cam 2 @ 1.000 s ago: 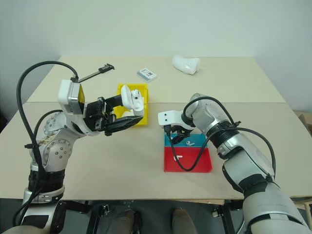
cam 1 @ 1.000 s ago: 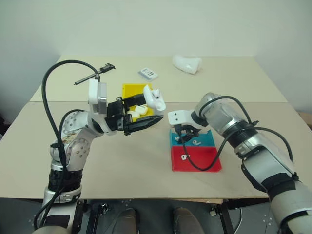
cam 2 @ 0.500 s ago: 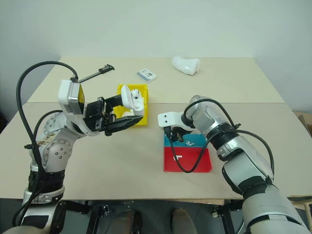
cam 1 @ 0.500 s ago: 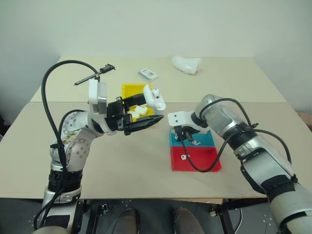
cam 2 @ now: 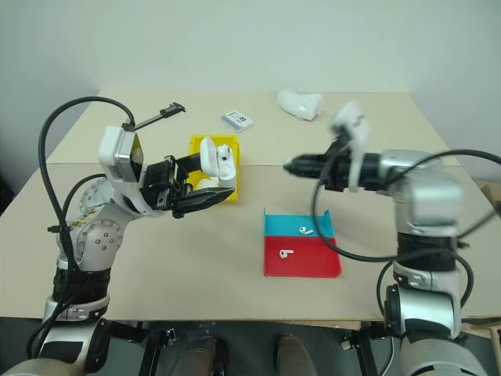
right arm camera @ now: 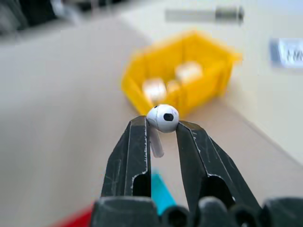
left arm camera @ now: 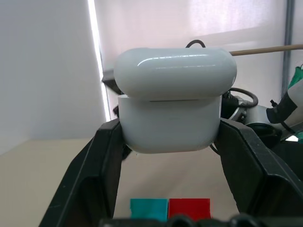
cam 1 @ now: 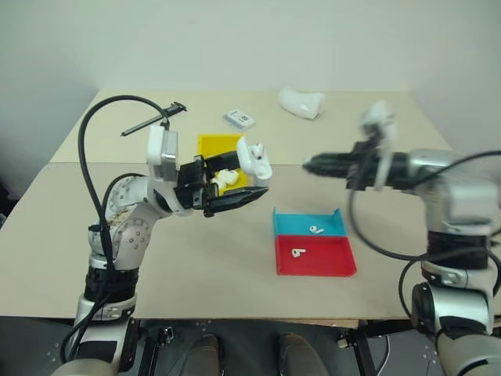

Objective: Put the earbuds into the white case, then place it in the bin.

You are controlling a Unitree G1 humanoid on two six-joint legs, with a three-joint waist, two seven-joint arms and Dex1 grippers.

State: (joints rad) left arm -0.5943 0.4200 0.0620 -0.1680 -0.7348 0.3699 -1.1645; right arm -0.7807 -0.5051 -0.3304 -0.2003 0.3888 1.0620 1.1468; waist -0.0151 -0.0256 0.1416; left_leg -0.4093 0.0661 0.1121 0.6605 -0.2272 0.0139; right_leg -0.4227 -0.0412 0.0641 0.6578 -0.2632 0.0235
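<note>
While two earbuds lie near the front of the table, one in the red tray and one in the teal tray just behind it, neither needs attention for this step. Above and behind the trays, the right gripper is raised and points toward the left arm, its fingers pinched on a third earbud: the round head sits between the tips and the stem hangs down in the gap. Across from it, the left gripper is clamped on the body of the case, held up over the table with its lid hinged open in the head views. Behind the left gripper stands the yellow bin, holding several white cases. Farther back lie a small card, a black tool and a lumpy white object.

My reading is that the step in hand is seating this earbud. It probably goes best if the right wrist brings the stem in line with a socket, approaches slowly from the open side and releases only once the stem is well in. With so slight a hold on the head, the earbud could twist or drop. The left arm should keep the case steady.
</note>
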